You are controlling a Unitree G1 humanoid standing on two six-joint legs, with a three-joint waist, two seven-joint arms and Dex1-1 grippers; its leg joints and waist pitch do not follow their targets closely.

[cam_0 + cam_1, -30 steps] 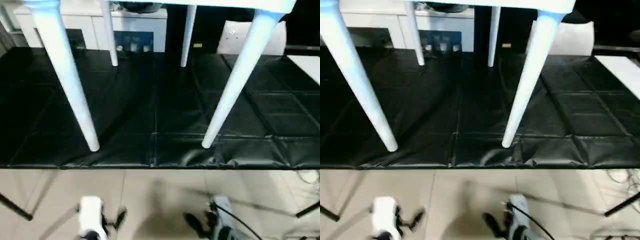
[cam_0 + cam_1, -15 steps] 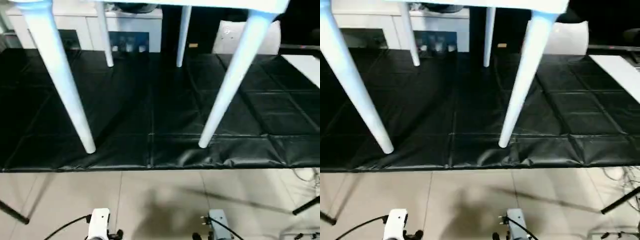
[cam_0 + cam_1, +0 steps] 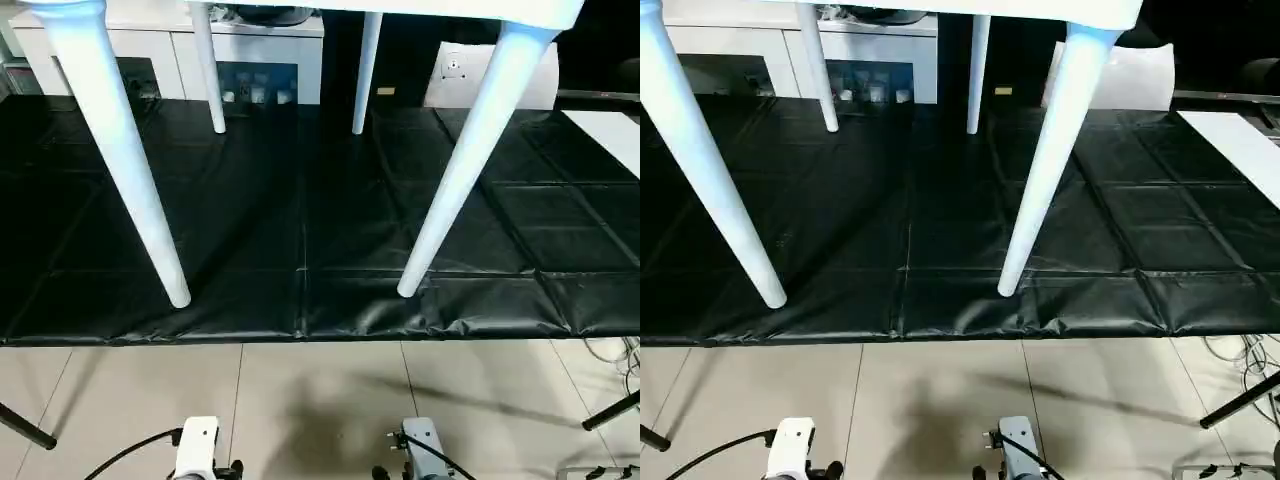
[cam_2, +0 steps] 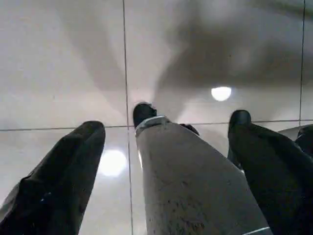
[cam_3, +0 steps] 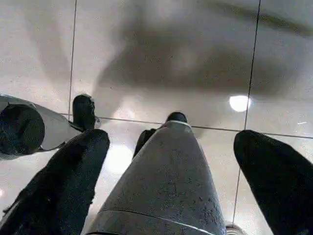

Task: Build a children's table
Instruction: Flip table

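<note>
The children's table stands upright on a black mat (image 3: 300,220), its white top (image 3: 450,8) along the upper edge of the eye views. Two legs stand near the mat's front edge, the near left leg (image 3: 125,160) and the near right leg (image 3: 460,160). The far legs (image 3: 208,70) stand behind. Both arms hang low in front of the mat, apart from the table; their wrists (image 3: 200,445) (image 3: 420,445) show over the tiled floor. My left gripper (image 4: 166,125) and right gripper (image 5: 172,139) point down at the tiles, both open and holding nothing.
White cabinets (image 3: 150,50) with glass doors stand behind the mat. A flat white panel (image 3: 610,130) lies at the right. Black stand legs (image 3: 25,430) (image 3: 610,410) cross the beige tiles on both sides, with cables (image 3: 610,350) at the right. A grey robot limb (image 4: 186,186) shows between my fingers.
Both arms have dropped toward the picture's bottom edge; the black fingers seen a second ago in the eye views now only just show there. The table has not moved.
</note>
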